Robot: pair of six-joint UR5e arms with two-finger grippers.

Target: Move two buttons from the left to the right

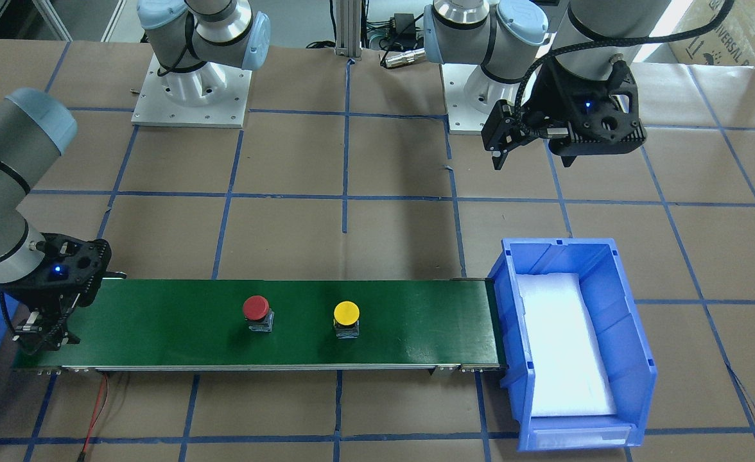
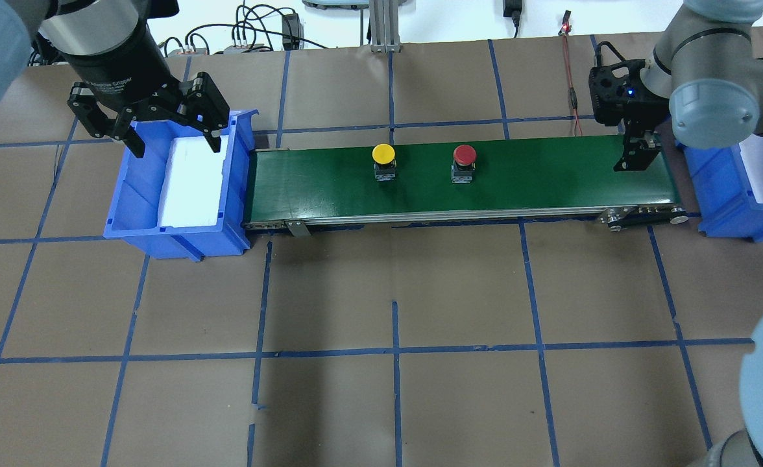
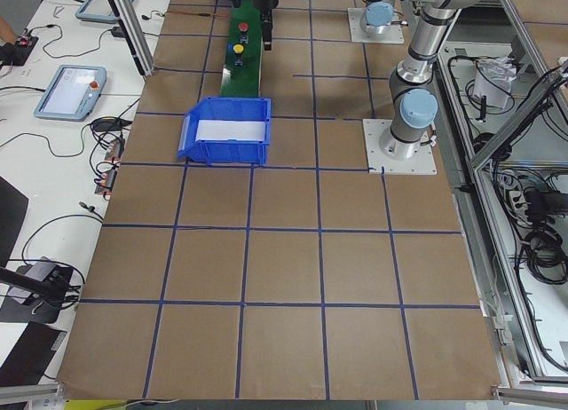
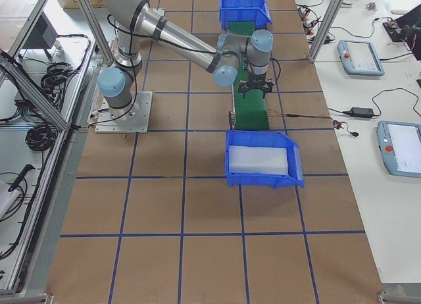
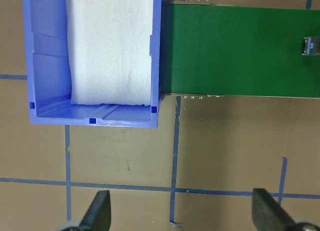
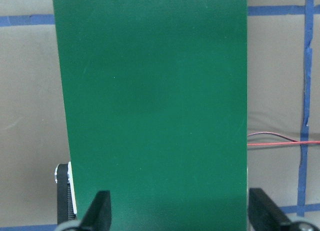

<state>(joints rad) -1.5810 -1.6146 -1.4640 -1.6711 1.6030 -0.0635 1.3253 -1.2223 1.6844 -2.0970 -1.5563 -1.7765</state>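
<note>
Here the right gripper (image 6: 180, 211) hangs low over the right end of the green belt (image 2: 537, 175), its fingers spread wide, nearly across the belt's width, with nothing between them. In its wrist view only bare belt shows, so neither button is within its reach yet.

Further along the belt, toward its middle, the red button (image 2: 464, 154) stands upright; it is the nearer of the two to that gripper. The yellow button (image 2: 383, 154) stands beside it, apart from it, on the side toward the belt's left end.

Past the left end, the left gripper (image 1: 531, 160) hovers high by the left blue bin (image 2: 128, 194), also spread and empty. That bin shows only white foam, so the left arm's share looks done.

The step in hand seems to be the carry along the belt. Next, I judge, the right gripper must take the red button once it is between the fingers: centre over it, close on the cap or base without tipping it, lift, and set it in the right blue bin (image 2: 719, 207) just past the belt's right end.
</note>
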